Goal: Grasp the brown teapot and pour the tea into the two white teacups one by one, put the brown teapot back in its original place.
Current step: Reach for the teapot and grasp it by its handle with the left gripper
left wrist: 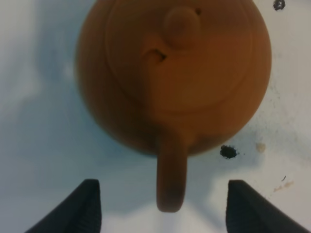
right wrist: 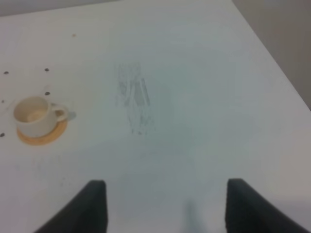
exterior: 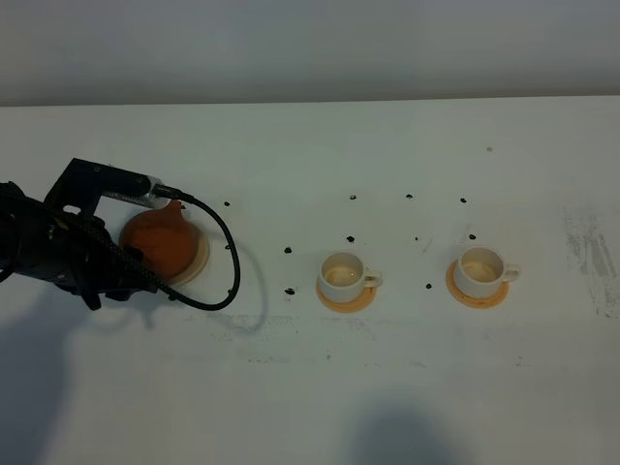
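Between the fingertips of my left gripper [left wrist: 164,200] sits the loop handle [left wrist: 171,179] of the brown teapot [left wrist: 170,73]. The jaws stand apart, one on each side, with bare table showing in both gaps, so nothing is grasped yet. The handle's long axis points straight back at the gripper, centred between the fingers, and the pot body with its lid knob [left wrist: 182,22] lies dead ahead. I judge a square squeeze should catch the handle without any turning. I cannot see the spout from here.

From the high camera the teapot rests on its beige coaster [exterior: 200,263] at the left of the table [exterior: 310,387]. Well off to its right stand the nearer white teacup [exterior: 343,273] and the farther white teacup [exterior: 480,268], each on an orange coaster. My right gripper [right wrist: 165,204] hangs released and empty beyond them, so the left arm is plainly the closer one.
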{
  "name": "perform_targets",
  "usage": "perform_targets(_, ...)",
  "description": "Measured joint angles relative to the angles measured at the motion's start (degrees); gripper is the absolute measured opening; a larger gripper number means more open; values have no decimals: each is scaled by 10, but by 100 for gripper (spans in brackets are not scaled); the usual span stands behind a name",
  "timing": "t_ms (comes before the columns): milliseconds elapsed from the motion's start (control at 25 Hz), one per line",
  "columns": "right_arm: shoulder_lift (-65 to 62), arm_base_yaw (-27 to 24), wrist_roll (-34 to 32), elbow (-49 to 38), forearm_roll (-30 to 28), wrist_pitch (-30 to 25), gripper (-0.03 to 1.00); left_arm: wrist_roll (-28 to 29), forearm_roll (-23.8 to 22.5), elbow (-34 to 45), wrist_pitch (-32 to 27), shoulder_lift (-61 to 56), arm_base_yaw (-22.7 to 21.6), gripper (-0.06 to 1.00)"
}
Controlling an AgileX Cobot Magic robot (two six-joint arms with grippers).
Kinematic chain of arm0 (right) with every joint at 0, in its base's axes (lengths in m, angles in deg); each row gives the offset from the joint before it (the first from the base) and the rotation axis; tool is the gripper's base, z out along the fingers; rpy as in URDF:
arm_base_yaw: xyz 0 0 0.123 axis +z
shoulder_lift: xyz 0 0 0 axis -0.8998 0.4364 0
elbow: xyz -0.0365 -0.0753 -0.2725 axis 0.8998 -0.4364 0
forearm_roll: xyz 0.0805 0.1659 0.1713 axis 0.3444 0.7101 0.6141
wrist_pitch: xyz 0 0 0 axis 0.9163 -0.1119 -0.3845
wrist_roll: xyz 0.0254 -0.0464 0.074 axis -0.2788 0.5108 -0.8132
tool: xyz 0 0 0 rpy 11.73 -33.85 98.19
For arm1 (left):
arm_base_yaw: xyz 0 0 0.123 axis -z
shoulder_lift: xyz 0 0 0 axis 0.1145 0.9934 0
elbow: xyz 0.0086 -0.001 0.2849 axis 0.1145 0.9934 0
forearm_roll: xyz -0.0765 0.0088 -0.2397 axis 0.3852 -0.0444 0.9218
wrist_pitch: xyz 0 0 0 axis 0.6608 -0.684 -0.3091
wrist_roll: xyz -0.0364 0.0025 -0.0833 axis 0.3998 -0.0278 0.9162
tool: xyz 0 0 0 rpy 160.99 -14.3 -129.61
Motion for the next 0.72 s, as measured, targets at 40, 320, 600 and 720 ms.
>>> perform_targets(40, 0, 0, 0, 0, 0, 0, 51, 1, 0, 0, 4, 0, 2, 53)
perform_targets(320, 0, 0, 0, 0, 0, 0, 51, 8, 0, 0, 13, 1, 6, 52)
perform_targets(600, 0, 0, 0, 0, 0, 0, 51, 17, 0, 0, 24, 9, 6, 52)
perform_targets(720, 0, 0, 0, 0, 0, 0, 51, 22, 0, 0, 26, 11, 6, 52)
